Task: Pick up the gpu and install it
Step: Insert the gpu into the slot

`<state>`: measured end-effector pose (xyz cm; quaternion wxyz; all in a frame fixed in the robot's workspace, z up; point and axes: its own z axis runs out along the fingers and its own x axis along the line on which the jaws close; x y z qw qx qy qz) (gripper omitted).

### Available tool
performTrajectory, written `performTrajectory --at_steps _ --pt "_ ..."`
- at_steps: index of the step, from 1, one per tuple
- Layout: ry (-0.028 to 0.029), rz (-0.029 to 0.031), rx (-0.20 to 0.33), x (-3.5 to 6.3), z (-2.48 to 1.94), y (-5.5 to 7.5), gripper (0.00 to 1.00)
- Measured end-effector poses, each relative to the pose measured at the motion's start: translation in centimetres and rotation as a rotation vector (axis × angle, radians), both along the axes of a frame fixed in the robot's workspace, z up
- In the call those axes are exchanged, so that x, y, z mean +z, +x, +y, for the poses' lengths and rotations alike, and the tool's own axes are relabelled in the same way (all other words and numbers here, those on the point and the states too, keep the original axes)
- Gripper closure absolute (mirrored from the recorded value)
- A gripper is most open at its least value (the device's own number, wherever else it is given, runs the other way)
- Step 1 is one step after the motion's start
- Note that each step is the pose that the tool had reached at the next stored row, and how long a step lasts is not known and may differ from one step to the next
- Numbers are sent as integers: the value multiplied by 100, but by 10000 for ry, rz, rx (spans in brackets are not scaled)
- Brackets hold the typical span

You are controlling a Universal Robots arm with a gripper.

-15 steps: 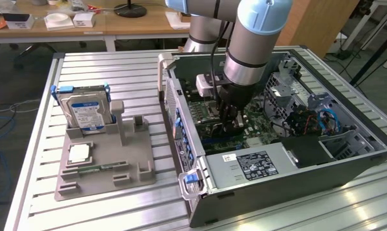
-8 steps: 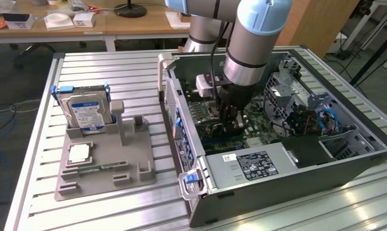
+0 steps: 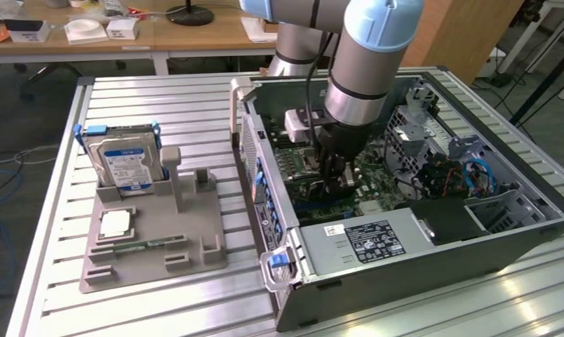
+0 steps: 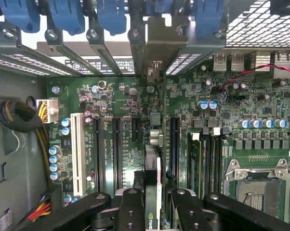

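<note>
tool (image 4: 152, 211) clamps gpu (image 4: 152, 178) edge-on — over motherboard (image 4: 116, 101)

colours on the bench and inside the case

the arm (image 3: 357, 63) wears pale blue caps over a silver-grey sleeve, and its gripper (image 3: 337, 184) is black. the gpu (image 4: 152, 183) held edge-on between the black fingers (image 4: 130, 211) shows a dark cooler and a thin strip of green. the motherboard (image 4: 125, 101) is deep green, dotted with silver-topped capacitors, crossed by black slots and one white slot (image 4: 77, 154). blue latches (image 4: 68, 17) line the grey case wall. a red and black wire pair (image 4: 251, 74) runs across the board. outside, the hard drive (image 3: 123, 165) is silver with a blue-white label, standing on a grey holder (image 3: 184, 246) on the ribbed silver table (image 3: 170, 112).
</note>
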<state>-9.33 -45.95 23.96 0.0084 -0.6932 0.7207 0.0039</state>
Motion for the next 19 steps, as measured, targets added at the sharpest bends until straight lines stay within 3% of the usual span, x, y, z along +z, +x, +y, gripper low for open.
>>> performTrajectory --at_steps 19 --pt "-5 -1 -1 -34 -1 -27 74"
